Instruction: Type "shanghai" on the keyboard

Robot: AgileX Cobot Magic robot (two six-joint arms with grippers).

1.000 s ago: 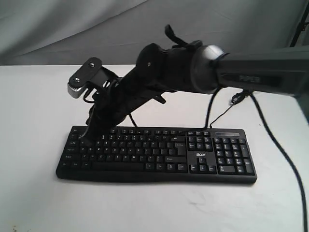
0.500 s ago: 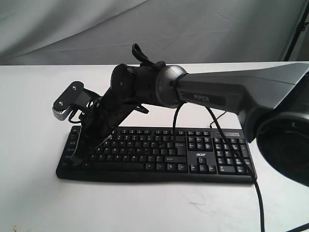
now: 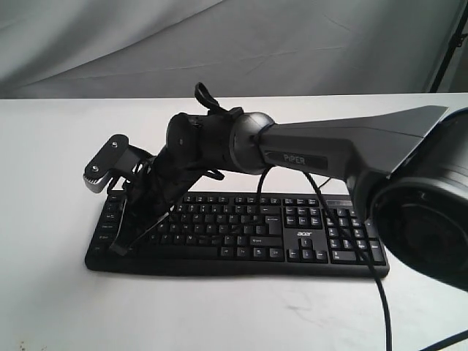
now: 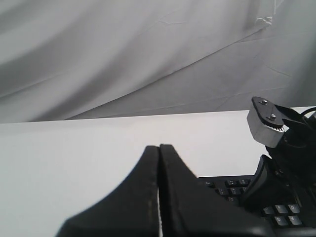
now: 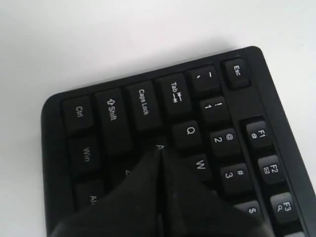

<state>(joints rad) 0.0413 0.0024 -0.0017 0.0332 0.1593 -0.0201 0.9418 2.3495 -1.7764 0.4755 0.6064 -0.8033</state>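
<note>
The black keyboard [image 3: 307,238] lies across the white table, with its acer logo above the arrow keys. My right arm reaches across to its left end. The right gripper [image 3: 120,247] is shut with nothing in it and points steeply down. In the right wrist view the gripper [image 5: 159,150] has its tip on the A legend of the keyboard [image 5: 143,103], between Caps Lock and W; whether it presses the key I cannot tell. My left gripper [image 4: 159,147] is shut and empty, held off the keyboard's [image 4: 232,185] far left corner. The exterior view does not show it.
The right arm's wrist camera [image 3: 102,167] juts out above the keyboard's left edge. A black arm cable [image 3: 365,256] hangs across the number pad. White table [image 3: 219,314] lies in front and to the left, and grey cloth [image 3: 219,44] hangs behind.
My right arm swung left and down along the keyboard. Its tip went from the upper key rows to the left end of the lower letter rows, then barely shifted.
</note>
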